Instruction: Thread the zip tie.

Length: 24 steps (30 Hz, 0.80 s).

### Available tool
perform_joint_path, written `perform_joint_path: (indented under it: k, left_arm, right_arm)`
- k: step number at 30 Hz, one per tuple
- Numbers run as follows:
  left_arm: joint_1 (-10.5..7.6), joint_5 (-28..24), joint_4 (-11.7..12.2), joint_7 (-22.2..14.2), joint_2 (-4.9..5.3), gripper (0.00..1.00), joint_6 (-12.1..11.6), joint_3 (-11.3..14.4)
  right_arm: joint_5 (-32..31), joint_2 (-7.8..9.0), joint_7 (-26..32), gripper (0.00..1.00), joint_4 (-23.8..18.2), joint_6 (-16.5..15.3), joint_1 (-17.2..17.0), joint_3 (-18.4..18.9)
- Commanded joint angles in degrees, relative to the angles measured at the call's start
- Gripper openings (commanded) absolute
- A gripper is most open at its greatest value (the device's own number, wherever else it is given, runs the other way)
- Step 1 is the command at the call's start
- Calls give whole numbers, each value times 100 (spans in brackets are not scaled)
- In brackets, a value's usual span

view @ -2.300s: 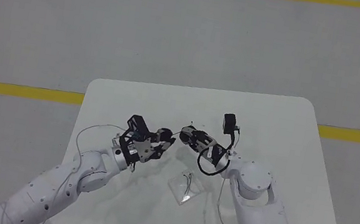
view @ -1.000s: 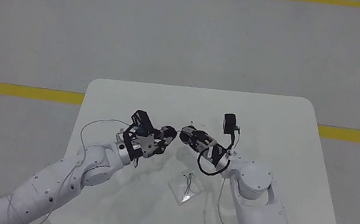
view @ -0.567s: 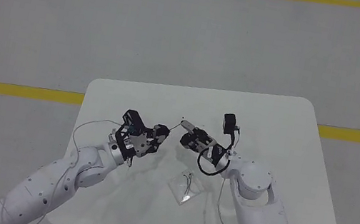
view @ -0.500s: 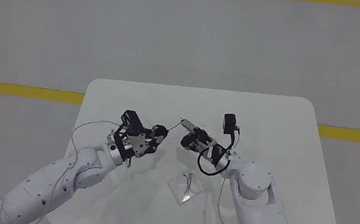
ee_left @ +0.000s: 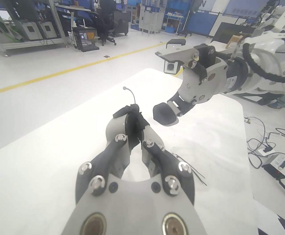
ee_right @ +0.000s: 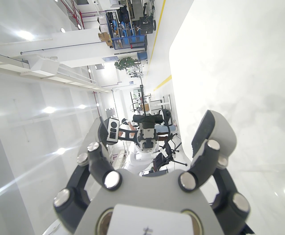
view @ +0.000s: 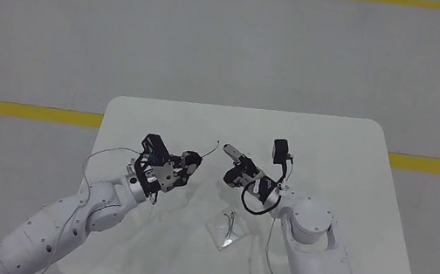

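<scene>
Jaws of left gripper (ee_left: 134,110) pressed together, pinching thin black plastic zip tie (ee_left: 133,96), free end poking beyond the tips | right gripper (ee_right: 154,121) jaws spread, empty, just opposite | likely best: close squarely on that bendy end, slowly.

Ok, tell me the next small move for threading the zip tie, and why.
Probably bring the right pincer in and close it on the free end of the zip tie. The left pincer is shut on the tie, with a short curved end sticking out past its fingertips. The right pincer is open, empty and facing that end across a gap.
</scene>
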Motion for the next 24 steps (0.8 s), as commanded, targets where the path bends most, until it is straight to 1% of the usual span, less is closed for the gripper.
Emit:
perform_joint_path:
  k: [1, 2, 3, 5, 7, 8, 9, 11, 12, 14, 16, 17, 19, 20, 23, 24]
  left_arm:
    - [29, -627, 19, -12, -12, 0, 0, 3]
    - [32, -966, 12, -80, -7, 0, 0, 31]
    - [16, -1177, -13, -175, 5, 0, 0, 69]
    - [16, -1854, -120, -191, 31, 0, 0, 161]
    - [-55, -2365, -190, -338, 95, 0, 0, 266]
    - [-62, -2714, -283, -395, 121, 0, 0, 335]
    - [-120, -3056, -340, -529, 169, 0, 0, 382]
    - [-183, -3460, -469, -778, 246, 0, 0, 481]
    - [-215, -3626, -481, -912, 289, 0, 0, 509]
    - [-273, -4027, -581, -1207, 378, 0, 0, 574]
    - [-314, -4332, -510, -1491, 462, 0, 0, 563]
    - [-330, -4422, -517, -1619, 489, 0, 0, 568]
    - [-346, -4609, -509, -1772, 531, 0, 0, 559]
    - [-350, -4749, -547, -1867, 548, 0, 0, 557]
    - [-359, -5055, -570, -2091, 573, 0, 0, 493]
    - [-355, -5152, -544, -2126, 575, 0, 0, 456]
  right_arm:
    - [0, 0, 0, 100, 0, 0, 0, 0]
    - [0, 0, 0, 100, 0, 0, 0, 0]
    - [0, 0, 0, 100, 0, 0, 0, 0]
    - [0, 0, 0, 100, 0, 0, 0, 0]
    - [0, 0, 0, 100, 0, 0, 0, 0]
    - [0, 0, 0, 100, 0, 0, 0, 0]
    - [0, 0, 0, 100, 0, 0, 0, 0]
    - [0, 0, 0, 100, 0, 0, 0, 0]
    - [0, 0, 0, 100, 0, 0, 0, 0]
    - [0, 0, 0, 100, 0, 0, 0, 0]
    - [0, 0, 0, 100, 0, 0, 0, 0]
    - [0, 0, 0, 100, 0, 0, 0, 0]
    - [0, 0, 0, 100, 0, 0, 0, 0]
    - [0, 0, 0, 100, 0, 0, 0, 0]
    - [0, 0, 0, 100, 0, 0, 0, 0]
    - [0, 0, 0, 100, 0, 0, 0, 0]
